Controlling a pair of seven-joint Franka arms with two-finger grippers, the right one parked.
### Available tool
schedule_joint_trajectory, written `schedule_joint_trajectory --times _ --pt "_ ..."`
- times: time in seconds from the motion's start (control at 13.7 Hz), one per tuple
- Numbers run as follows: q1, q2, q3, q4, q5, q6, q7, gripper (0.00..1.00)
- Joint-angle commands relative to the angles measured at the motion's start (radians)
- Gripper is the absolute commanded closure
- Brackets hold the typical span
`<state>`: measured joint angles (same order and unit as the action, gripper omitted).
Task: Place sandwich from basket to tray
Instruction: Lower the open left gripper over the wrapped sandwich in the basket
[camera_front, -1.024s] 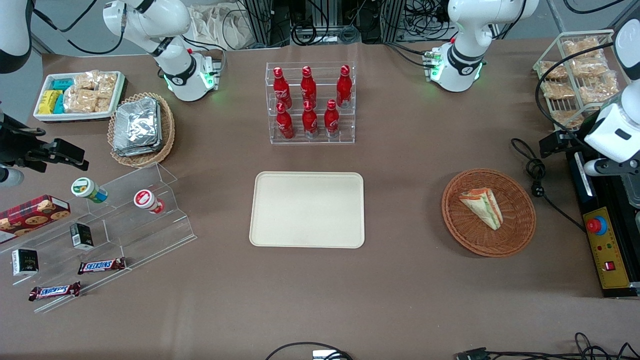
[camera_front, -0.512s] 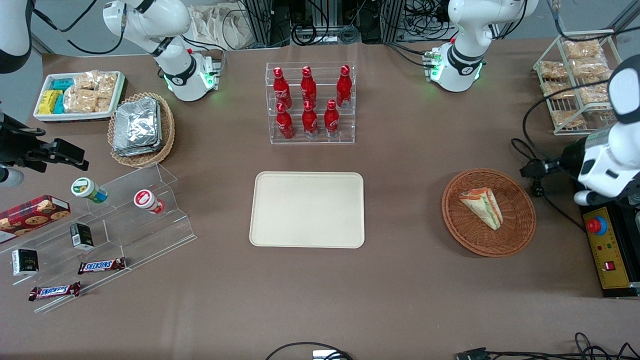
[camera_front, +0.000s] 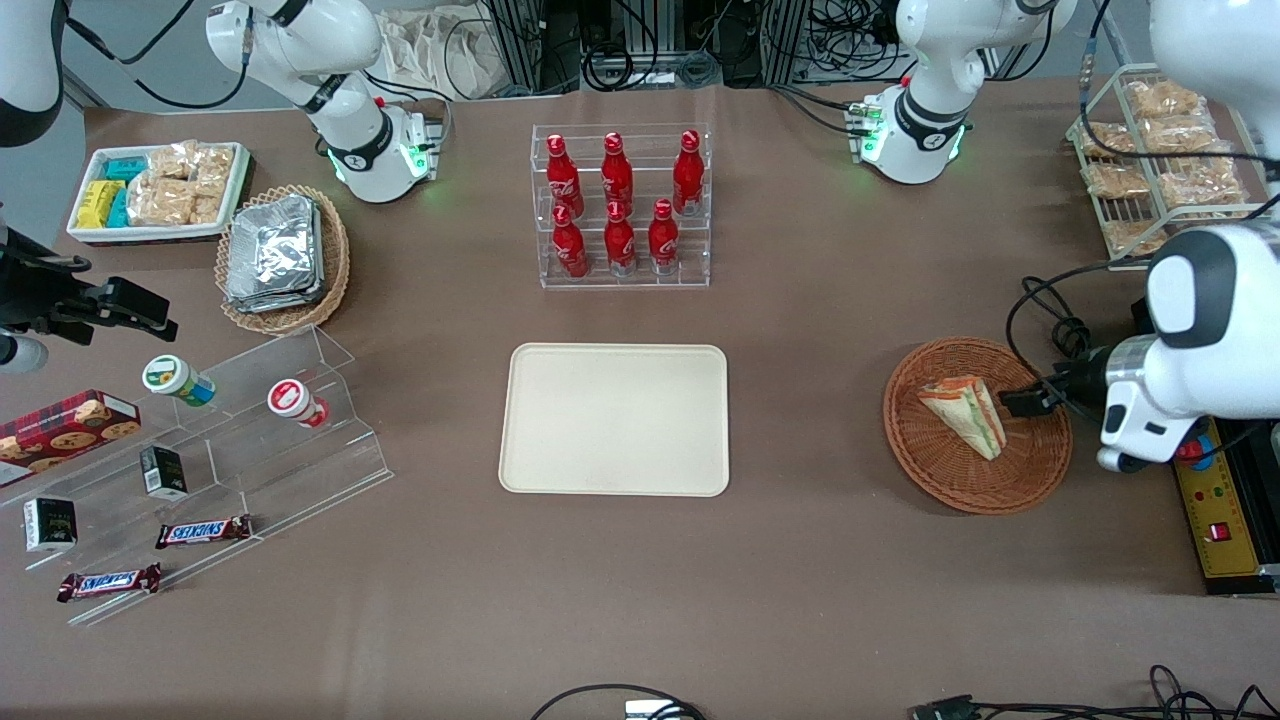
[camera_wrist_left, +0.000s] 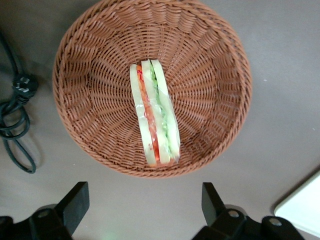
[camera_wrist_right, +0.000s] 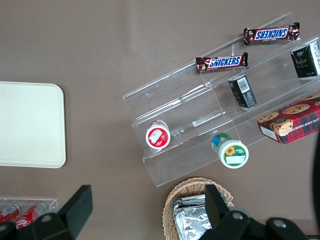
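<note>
In the round woven basket at the working arm's end of the table, the sandwich lies on its side, filling edge up, untouched. The gripper has come down over the last second and now hangs above the basket's rim, fingers spread wide, holding nothing; the pick-up looks about to begin. The cream tray sits bare mid-table. Two chocolate bars read "SNICKERS"; the red bottles carry white script.
</note>
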<state>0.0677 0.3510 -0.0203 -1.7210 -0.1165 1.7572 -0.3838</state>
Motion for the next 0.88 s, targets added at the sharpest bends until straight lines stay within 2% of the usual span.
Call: schedule_joint_trajectory --times 0.0,0.8 --pt "0.004 0.078 -0.001 0.023 -0.014 0.036 -0.035 0.01" --pt "0.004 0.241 -0.003 0.018 -0.046 0.139 -0.055 0.01"
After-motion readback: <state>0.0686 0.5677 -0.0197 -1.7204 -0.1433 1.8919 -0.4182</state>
